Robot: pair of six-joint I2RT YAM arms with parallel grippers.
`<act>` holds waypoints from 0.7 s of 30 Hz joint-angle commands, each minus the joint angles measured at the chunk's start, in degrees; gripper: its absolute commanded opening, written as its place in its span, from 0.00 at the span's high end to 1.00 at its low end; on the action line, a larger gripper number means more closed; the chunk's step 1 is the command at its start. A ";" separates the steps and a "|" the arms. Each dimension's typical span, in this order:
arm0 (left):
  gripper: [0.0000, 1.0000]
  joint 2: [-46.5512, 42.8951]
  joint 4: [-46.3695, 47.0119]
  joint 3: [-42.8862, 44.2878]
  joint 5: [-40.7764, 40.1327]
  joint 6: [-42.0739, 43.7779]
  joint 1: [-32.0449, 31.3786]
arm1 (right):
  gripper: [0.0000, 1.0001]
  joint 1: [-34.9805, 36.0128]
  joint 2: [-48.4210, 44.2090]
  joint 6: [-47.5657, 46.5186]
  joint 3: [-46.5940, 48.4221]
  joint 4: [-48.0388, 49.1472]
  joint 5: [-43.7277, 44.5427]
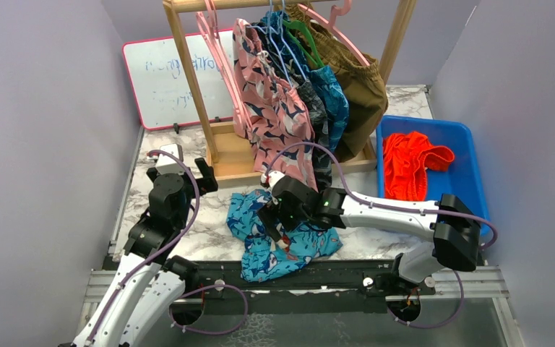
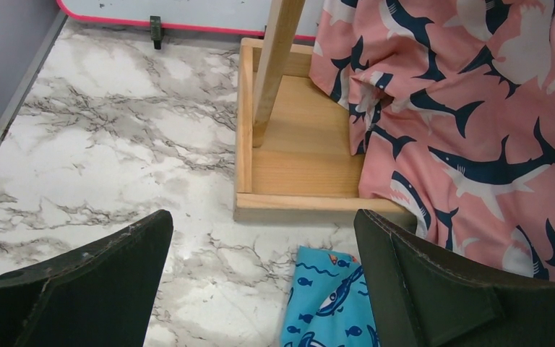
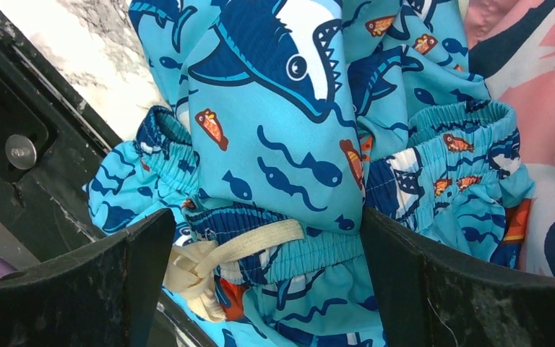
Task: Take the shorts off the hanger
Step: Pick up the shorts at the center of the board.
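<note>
Right gripper [image 3: 261, 231] (agape) over blue shorts [image 3: 282, 123]

I see one pair of shorts [image 1: 296, 253] on the worktop [image 1: 376, 242] before the rack [image 1: 235, 155]; a bin [image 1: 470, 173] stands at right.

Left hand [image 2: 264, 220]: open marble table [image 2: 115, 144] ahead-left; wooden rack base [image 2: 296, 166], pink shorts [image 2: 477, 144] (hanging low) block right.

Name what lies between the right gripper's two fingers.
The blue cartoon-print shorts, with their waistband and cream drawstring bunched there; the right wrist view shows it.
</note>
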 commanded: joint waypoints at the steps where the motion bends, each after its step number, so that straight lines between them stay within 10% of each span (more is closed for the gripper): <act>1: 0.01 0.13 1.93 -0.37 1.89 0.77 0.82 | 0.00 0.51 3.22 -0.87 2.29 -1.74 0.98; 14: 0.01 -1.21 1.57 -0.19 0.63 0.73 1.82 | 0.08 5.20 19.12 2.49 -1.47 -6.54 10.49; 17: 0.01 -2.42 1.64 -0.55 0.00 0.51 1.80 | 0.33 5.56 17.61 3.90 -3.80 -2.29 8.67; 21: 0.01 -2.23 1.69 -0.47 -0.25 0.55 1.91 | 0.97 5.65 11.57 6.03 -4.86 2.30 4.91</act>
